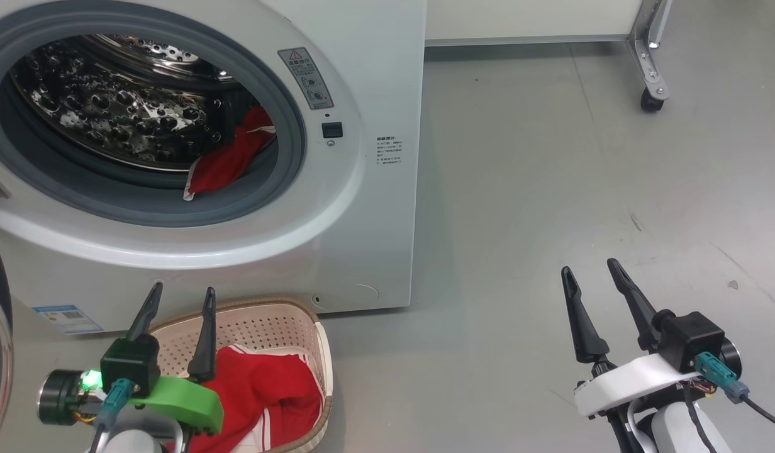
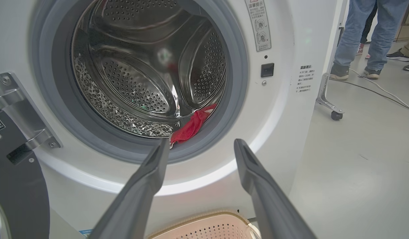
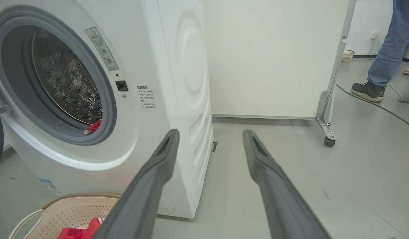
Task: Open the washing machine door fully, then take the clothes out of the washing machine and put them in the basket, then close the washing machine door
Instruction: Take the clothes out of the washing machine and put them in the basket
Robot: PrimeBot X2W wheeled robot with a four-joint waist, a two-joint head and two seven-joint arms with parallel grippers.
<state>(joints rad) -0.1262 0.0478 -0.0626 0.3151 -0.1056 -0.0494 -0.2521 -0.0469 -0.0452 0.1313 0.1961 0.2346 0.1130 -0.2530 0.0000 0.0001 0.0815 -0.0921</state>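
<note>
Hanging open and empty above the basket (image 1: 255, 304), the left gripper (image 1: 183, 289) is facing a reach toward 1 o'clock for the red garment (image 1: 233, 160) lying at the drum (image 1: 111, 107) mouth's 4 o'clock edge, best pinched deep and lifted clear of the grey ring (image 1: 173, 211).

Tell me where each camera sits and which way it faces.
Head view: on the head, looking down at washing machine and basket; left gripper, right gripper show.
Left wrist view: on the left arm, facing the drum; own fingers show.
Right wrist view: on the right arm, facing the machine's corner; own fingers show.
All three share the clothes in the drum.
</note>
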